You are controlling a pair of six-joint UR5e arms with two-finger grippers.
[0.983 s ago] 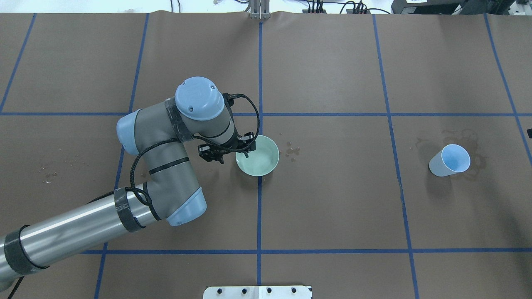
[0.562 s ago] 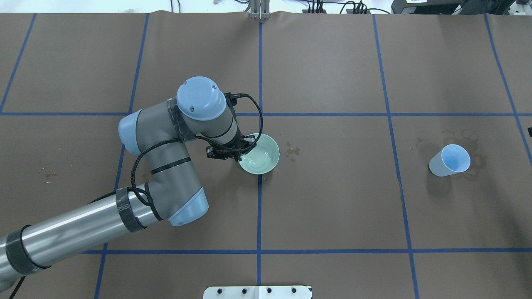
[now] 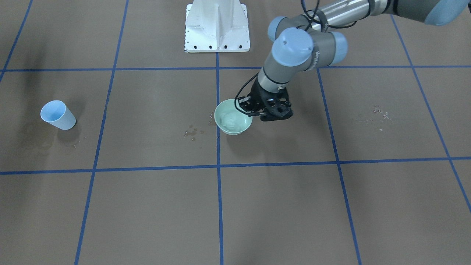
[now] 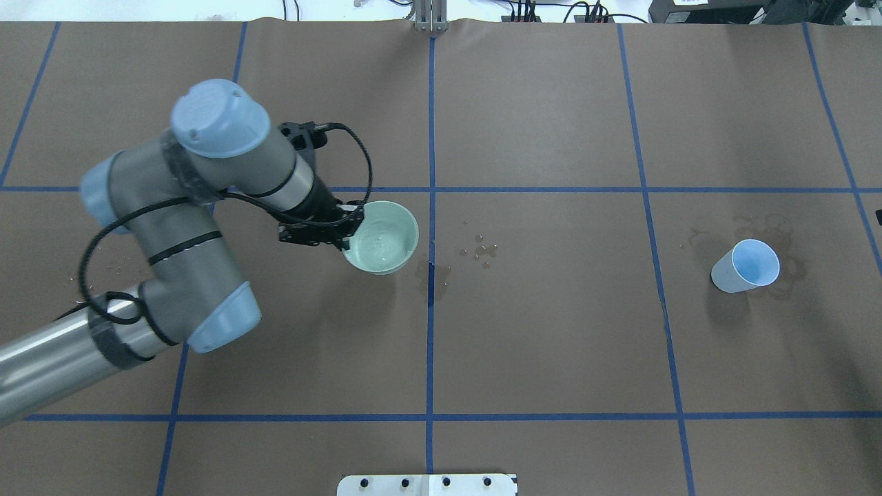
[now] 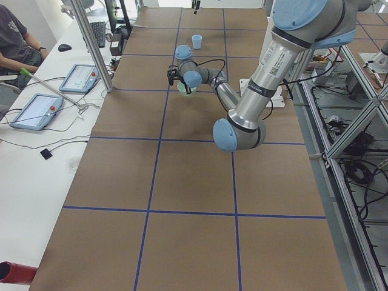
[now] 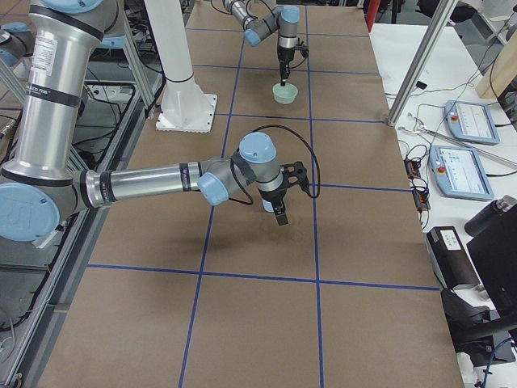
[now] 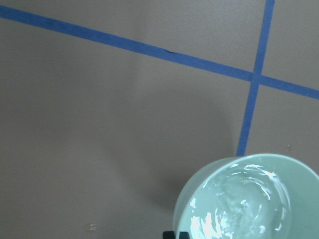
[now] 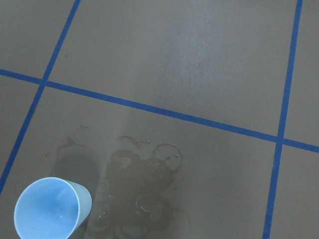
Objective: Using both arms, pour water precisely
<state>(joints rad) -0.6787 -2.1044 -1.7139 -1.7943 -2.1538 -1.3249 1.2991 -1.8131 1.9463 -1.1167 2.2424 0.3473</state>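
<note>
My left gripper is shut on the rim of a pale green bowl and holds it just above the table, left of the centre tape line. It also shows in the front view with the bowl. The water shows as shiny glints and ripples inside the bowl. My right gripper shows in the exterior right view and at the top edge of the left view, hanging over the table; I cannot tell whether it is open. A light blue cup stands far right, also in the right wrist view.
A dark wet mark and small droplets lie right of the bowl. Dried ring stains surround the cup. The white pedestal base stands at the robot's edge. Blue tape lines grid the brown table cover.
My left gripper closed on the bowl's rim, then lifted it and carried it to the left. A wet mark shows where the bowl stood. The cup has not moved.
</note>
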